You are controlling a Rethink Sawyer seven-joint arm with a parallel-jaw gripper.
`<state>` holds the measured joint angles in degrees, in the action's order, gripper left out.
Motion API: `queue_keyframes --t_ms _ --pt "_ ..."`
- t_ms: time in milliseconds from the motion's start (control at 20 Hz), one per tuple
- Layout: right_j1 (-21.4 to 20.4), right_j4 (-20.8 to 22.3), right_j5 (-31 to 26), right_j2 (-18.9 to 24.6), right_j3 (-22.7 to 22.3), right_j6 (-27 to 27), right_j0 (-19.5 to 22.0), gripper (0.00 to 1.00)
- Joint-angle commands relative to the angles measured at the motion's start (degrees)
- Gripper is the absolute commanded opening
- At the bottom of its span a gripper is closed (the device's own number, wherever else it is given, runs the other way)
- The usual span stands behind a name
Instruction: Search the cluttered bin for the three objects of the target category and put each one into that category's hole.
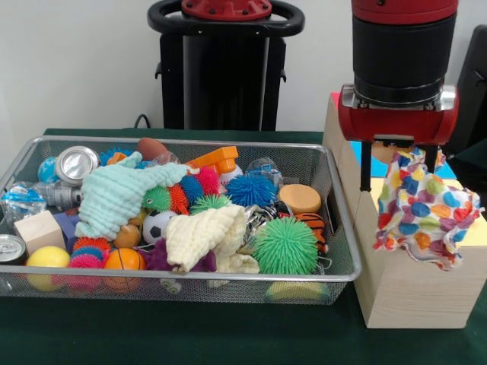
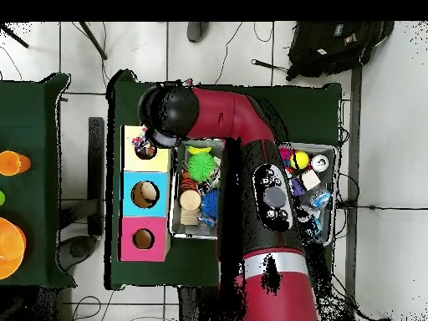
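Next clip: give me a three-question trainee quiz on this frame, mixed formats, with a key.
1. True or false: the gripper holds a patterned cloth.
2. Over which section of the wooden box does the cloth hang? A) pink B) blue C) yellow
3. Fill in: two more cloths lie in the wire bin, a cream one and a ____ one.

Key: 1 true; 2 C, the yellow section; 3 mint green.
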<state>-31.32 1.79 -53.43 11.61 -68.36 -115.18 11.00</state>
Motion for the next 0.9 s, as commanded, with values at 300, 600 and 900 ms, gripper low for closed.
queue_keyframes --t_ms 300,600,900 --pt "-1.7 0.0 4.5 0.6 -10.5 -6.1 -2.8 1.00" --pt "-4.2 -0.4 4.6 -0.2 -14.5 -6.2 -3.3 1.00" --pt "-6.1 -0.6 5.8 0.2 -18.3 -4.3 -1.7 1.00"
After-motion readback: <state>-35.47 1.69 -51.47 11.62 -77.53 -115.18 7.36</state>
